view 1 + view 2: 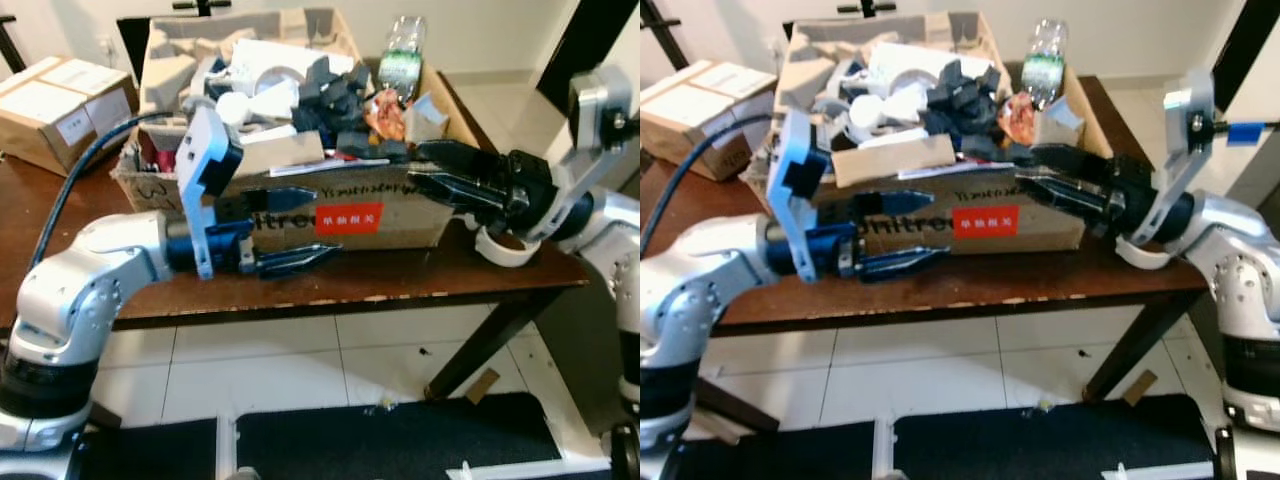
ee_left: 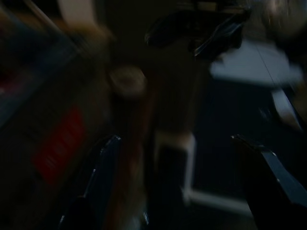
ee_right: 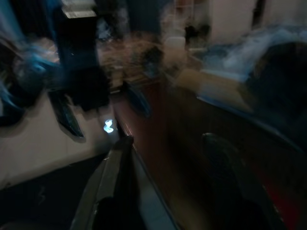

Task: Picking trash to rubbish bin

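An open cardboard box [image 1: 390,222] heaped with trash stands on a brown wooden table [image 1: 350,282]. In it lie dark foam pieces [image 1: 335,92], white scraps [image 1: 265,78], an orange wrapper [image 1: 385,115] and a clear plastic bottle [image 1: 402,55]. My left gripper [image 1: 325,225] is open just in front of the box's front wall, beside its red label [image 1: 349,217], fingers pointing right. My right gripper [image 1: 415,165] is open at the box's right front corner, fingers pointing left over the rim. Nothing is held. Both wrist views are dark and blurred, with fingers [image 2: 103,177] [image 3: 108,182] spread apart.
A white tape roll [image 1: 505,250] lies on the table under my right wrist. A taped cardboard carton sits at the table's far left. A black cable [image 1: 75,185] runs to my left arm. Below are white tiles and a dark mat [image 1: 390,440].
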Controlling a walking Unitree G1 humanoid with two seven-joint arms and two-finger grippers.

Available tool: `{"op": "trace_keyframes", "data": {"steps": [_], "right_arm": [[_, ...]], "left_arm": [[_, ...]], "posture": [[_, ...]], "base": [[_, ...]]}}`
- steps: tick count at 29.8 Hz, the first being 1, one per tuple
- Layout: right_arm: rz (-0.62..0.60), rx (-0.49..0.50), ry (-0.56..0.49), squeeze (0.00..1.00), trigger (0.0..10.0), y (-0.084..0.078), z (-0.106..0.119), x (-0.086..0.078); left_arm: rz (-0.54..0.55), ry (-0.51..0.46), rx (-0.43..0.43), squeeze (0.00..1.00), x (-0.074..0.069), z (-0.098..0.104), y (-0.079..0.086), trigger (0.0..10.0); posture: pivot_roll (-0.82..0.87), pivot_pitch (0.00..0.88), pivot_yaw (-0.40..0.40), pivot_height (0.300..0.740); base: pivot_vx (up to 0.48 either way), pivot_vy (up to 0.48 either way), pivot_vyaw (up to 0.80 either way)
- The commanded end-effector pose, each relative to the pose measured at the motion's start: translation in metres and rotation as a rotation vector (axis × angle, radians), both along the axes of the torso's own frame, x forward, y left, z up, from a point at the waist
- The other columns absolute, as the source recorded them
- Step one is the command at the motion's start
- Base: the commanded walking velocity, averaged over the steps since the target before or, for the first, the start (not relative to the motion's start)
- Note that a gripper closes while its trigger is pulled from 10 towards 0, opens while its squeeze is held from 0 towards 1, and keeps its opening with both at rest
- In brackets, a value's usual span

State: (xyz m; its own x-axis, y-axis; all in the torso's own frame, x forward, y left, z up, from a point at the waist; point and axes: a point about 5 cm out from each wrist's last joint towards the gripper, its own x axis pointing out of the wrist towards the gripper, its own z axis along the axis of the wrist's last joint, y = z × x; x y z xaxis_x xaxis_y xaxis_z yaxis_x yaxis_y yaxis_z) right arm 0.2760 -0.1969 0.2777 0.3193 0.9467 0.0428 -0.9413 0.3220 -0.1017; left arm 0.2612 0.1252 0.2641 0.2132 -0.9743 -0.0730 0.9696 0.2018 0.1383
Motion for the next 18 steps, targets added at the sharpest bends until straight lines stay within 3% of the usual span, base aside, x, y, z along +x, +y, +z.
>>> {"op": "trace_keyframes", "data": {"steps": [1,3,4,5,6,8,10,11,13,14,16,17,18], "right_arm": [[0.029,-0.146,0.088,0.0,10.0,0.006,-0.034,-0.007],[0.029,-0.146,0.088,0.0,10.0,0.006,-0.034,-0.007],[0.02,-0.214,0.151,0.0,10.0,0.007,-0.055,-0.011],[0.02,-0.214,0.151,0.0,10.0,0.007,-0.055,-0.011],[-0.008,-0.277,0.198,0.0,10.0,0.008,-0.075,-0.012],[-0.008,-0.277,0.198,0.0,10.0,0.008,-0.075,-0.012],[-0.085,-0.419,0.292,0.0,10.0,0.008,-0.122,-0.012],[-0.085,-0.419,0.292,0.0,10.0,0.008,-0.122,-0.012],[-0.116,-0.496,0.367,0.0,10.0,0.008,-0.154,-0.016],[-0.116,-0.496,0.367,0.0,10.0,0.008,-0.154,-0.016],[-0.134,-0.525,0.467,0.0,10.0,0.009,-0.186,-0.026],[-0.134,-0.525,0.467,0.0,10.0,0.009,-0.186,-0.026],[-0.157,-0.531,0.508,0.0,10.0,0.009,-0.2,-0.029]], "left_arm": [[-0.006,0.083,0.138,0.0,-0.006,-0.029,0.002,10.0],[-0.006,0.083,0.138,0.0,-0.006,-0.029,0.002,10.0],[0.006,0.146,0.2,0.0,-0.009,-0.05,0.004,10.0],[0.006,0.146,0.2,0.0,-0.009,-0.05,0.004,10.0],[0.046,0.21,0.259,0.0,-0.009,-0.075,0.007,10.0],[0.046,0.21,0.259,0.0,-0.009,-0.075,0.007,10.0],[0.176,0.331,0.34,0.0,-0.007,-0.128,0.013,10.0],[0.176,0.331,0.34,0.0,-0.007,-0.128,0.013,10.0],[0.248,0.43,0.373,0.0,-0.01,-0.16,0.015,10.0],[0.248,0.43,0.373,0.0,-0.01,-0.16,0.015,10.0],[0.269,0.55,0.393,0.0,-0.021,-0.187,0.014,10.0],[0.269,0.55,0.393,0.0,-0.021,-0.187,0.014,10.0],[0.291,0.592,0.415,0.0,-0.025,-0.199,0.015,10.0]], "posture": [[0.07,0.127,0.042,0.74],[0.07,0.127,0.042,0.74],[0.07,0.126,0.044,0.74],[0.07,0.126,0.044,0.74],[0.07,0.124,0.042,0.74],[0.07,0.124,0.042,0.74],[0.07,0.122,0.038,0.74],[0.07,0.122,0.038,0.74],[0.07,0.121,0.038,0.74],[0.07,0.121,0.038,0.74],[0.07,0.117,0.038,0.74],[0.07,0.117,0.038,0.74],[0.07,0.117,0.038,0.74]], "base": [[0.0,0.0,0.0],[0.0,0.0,0.0],[0.0,0.0,0.0],[0.0,0.0,0.0],[0.0,0.0,0.0],[0.0,0.0,0.0],[0.0,0.0,0.0],[0.0,0.0,0.0],[0.0,0.0,0.0],[0.0,0.0,0.0],[0.0,0.0,0.0],[0.0,0.0,0.0],[0.0,0.0,0.0]]}}
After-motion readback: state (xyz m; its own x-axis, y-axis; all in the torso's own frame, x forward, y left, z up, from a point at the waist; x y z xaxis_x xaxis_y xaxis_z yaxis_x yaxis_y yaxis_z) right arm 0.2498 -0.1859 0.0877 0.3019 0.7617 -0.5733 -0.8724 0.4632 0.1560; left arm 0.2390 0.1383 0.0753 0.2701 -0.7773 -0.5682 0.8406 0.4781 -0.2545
